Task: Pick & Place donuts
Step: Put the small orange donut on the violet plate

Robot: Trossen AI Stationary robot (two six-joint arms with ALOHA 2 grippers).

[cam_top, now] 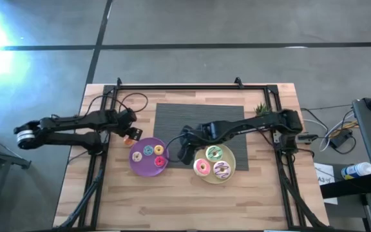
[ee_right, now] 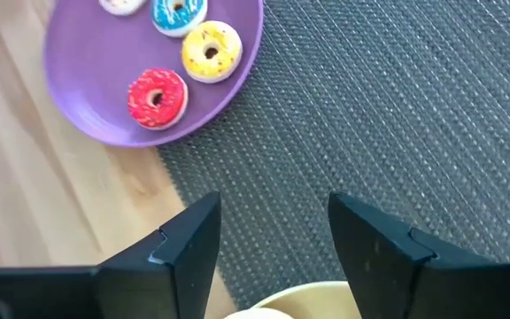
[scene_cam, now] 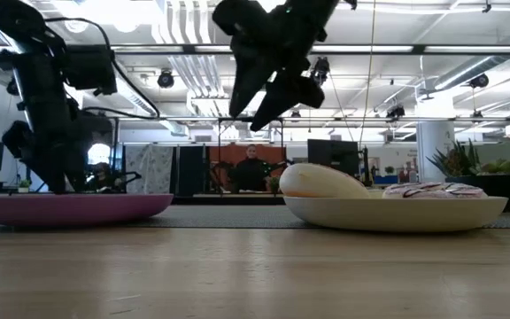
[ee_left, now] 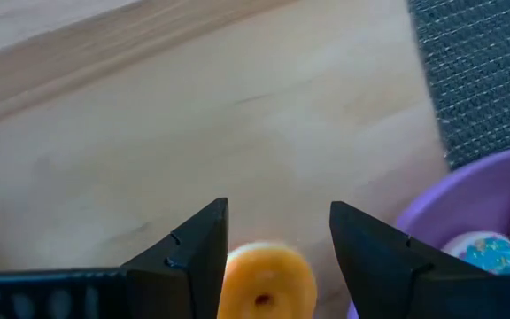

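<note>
Orange donut (ee_left: 264,282) sits between the left gripper's (ee_left: 278,244) wide-apart fingers, at 10 o'clock off the purple plate (cam_top: 140,167). Right gripper (ee_right: 273,232) hangs apart, empty. 1 donut left.

Relative to the purple plate (cam_top: 140,166): an orange donut (ee_left: 264,280) lies flat on the bench just outside its rim. On the plate lie a red donut (ee_right: 158,97), a yellow donut (ee_right: 211,50), a blue-iced one (ee_right: 178,12) and a pale one (ee_right: 119,5), all flat. Beside the plate, on another dish, lie three larger iced donuts: green-white (cam_top: 214,153), pink (cam_top: 202,167) and purple-white (cam_top: 222,170).
</note>
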